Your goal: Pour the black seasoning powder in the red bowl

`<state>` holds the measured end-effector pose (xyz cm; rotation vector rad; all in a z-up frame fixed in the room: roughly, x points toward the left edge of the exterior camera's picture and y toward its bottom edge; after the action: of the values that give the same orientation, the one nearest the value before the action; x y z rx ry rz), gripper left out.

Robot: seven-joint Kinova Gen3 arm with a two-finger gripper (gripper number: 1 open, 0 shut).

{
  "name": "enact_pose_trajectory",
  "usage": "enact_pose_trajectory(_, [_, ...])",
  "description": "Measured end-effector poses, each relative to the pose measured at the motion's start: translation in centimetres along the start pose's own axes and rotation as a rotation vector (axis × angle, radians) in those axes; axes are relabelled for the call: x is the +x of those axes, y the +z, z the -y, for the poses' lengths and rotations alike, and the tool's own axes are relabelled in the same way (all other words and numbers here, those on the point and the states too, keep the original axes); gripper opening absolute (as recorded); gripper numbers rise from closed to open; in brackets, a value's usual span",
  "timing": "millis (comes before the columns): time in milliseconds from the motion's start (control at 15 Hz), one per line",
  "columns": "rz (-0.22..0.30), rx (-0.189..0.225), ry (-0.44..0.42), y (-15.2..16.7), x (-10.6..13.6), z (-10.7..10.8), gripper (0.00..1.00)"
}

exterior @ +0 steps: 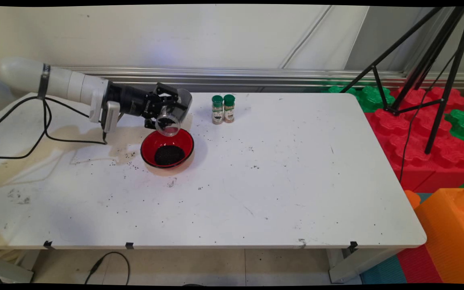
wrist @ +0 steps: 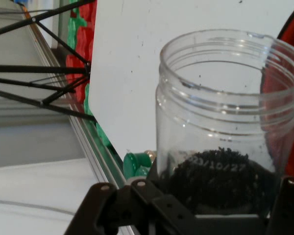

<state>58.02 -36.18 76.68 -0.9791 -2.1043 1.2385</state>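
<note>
While my tool [exterior: 166, 114] grips the clear jar [exterior: 168, 124] tipped over the red bowl [exterior: 167, 148], the worktop [exterior: 296, 173] lies open right and forward; two spice bottles [exterior: 222, 108] stand near the far edge. The fingertips are hidden behind the jar.

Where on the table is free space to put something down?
The whole right half of the table, right of the two spice jars, is bare, as is the near edge. It is crowded at the far left, where the tool holds a clear jar over the red bowl.
</note>
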Motion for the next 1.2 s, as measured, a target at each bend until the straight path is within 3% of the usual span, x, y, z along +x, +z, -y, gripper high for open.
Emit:
enact_pose_trajectory(467, [0.019, -0.005, 0.109, 0.2, 1.3, 0.0, 0.0])
enact_pose_trajectory(1200, [0.098, -0.016, 0.274, 0.1, 1.0, 0.3, 0.0])
